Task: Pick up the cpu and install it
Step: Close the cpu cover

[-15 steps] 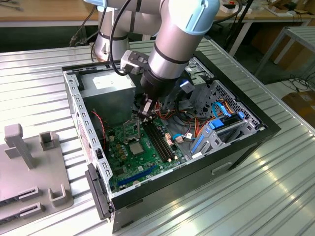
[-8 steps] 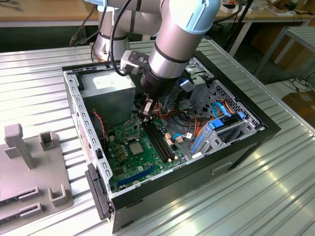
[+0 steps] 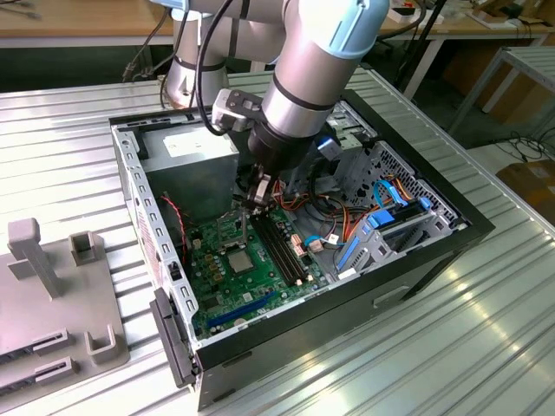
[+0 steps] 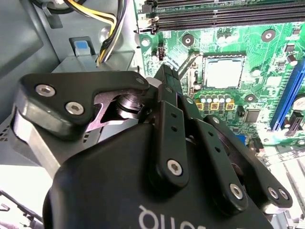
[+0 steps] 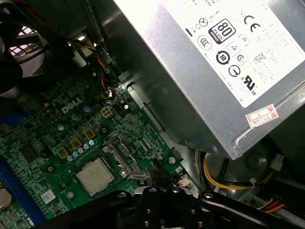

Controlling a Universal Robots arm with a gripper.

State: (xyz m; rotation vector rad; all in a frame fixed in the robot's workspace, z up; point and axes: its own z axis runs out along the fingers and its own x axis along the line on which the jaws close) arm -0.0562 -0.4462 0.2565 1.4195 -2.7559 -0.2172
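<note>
**CPU sits in socket, claw closed just above the board**

Exterior view: your gripper [image 3: 254,198] hangs inside the open PC case [image 3: 451,227], low over the green motherboard [image 3: 227,279], next to the grey power supply [image 3: 192,156]. The cpu [image 3: 237,259] lies flat in its socket, a small silver square near the black RAM slots [image 3: 283,247], just beside the gripper tip toward the exterior view's bottom. Grey fixture block [image 3: 52,295] rests on the table, well apart.

Second wrist view: the fingers [image 4: 167,83] look pressed together, nothing visible between them. The cpu [image 4: 222,71] is seated in its frame, close to the tips but apart from them. The blue slot [image 4: 288,95] runs along the board edge.

First wrist view: the cpu [image 5: 95,175] lies level in the socket, with the load-plate hardware [image 5: 123,155] beside it apparently still open. The power supply [image 5: 214,71] looms close over the gripper [image 5: 159,180].

Handling, as a judgement: treat the chip as light, rigid, thin, slick on its metal face. The underside contacts and socket pins are likely fragile. Take it by two opposite edges only, keep it level, no squeezing hard.
</note>
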